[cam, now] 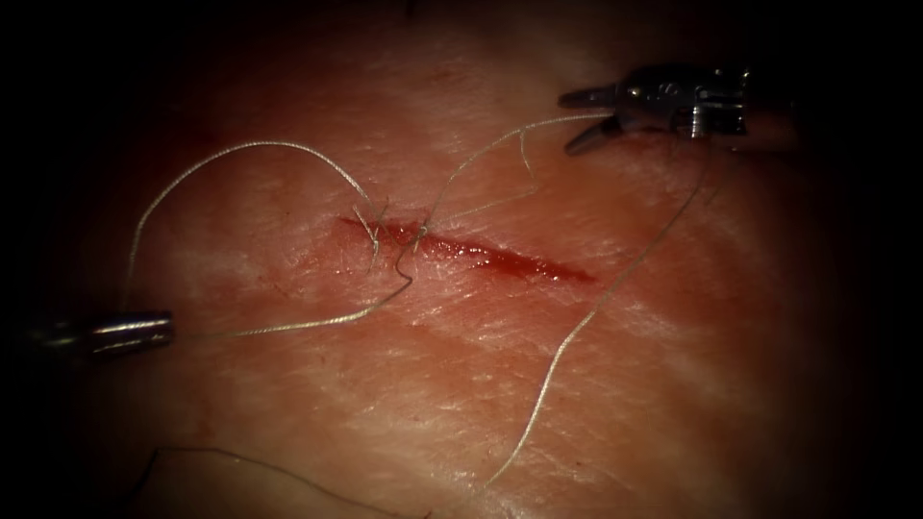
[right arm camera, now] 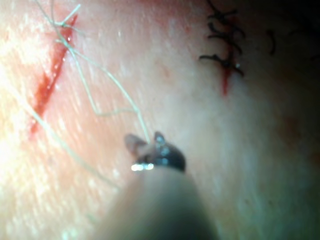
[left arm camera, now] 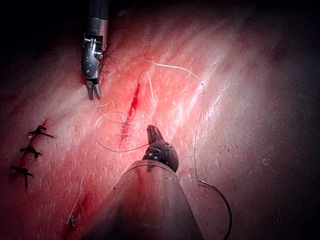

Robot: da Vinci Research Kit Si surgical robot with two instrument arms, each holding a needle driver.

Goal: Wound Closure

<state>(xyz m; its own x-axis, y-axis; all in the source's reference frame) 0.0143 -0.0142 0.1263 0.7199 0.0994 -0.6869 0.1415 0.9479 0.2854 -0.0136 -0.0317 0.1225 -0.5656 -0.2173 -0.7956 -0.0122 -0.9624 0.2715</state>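
At the cut's point(cam: 481, 252) right, the right tool point(cam: 594, 120) has its jaws parted around a thread point(cam: 500, 142) strand; at far left, the left tool point(cam: 144, 332) clamps thread that runs to the knot. Away from both tools, the needle point(left arm camera: 227, 210) lies on the tissue point(cam: 673, 384), not in it.

Left tool point(cam: 159, 332) low at the left edge of the endoscope view, lying flat, tip pointing right, jaws closed tight. Seen from its own wrist camera point(left arm camera: 151, 134) as a dark closed tip at the end of a pale round shaft. Right tool point(cam: 588, 120) high on the right, tip pointing left, two jaws spread apart like a small beak. Same spread jaws up close point(right arm camera: 146, 142).
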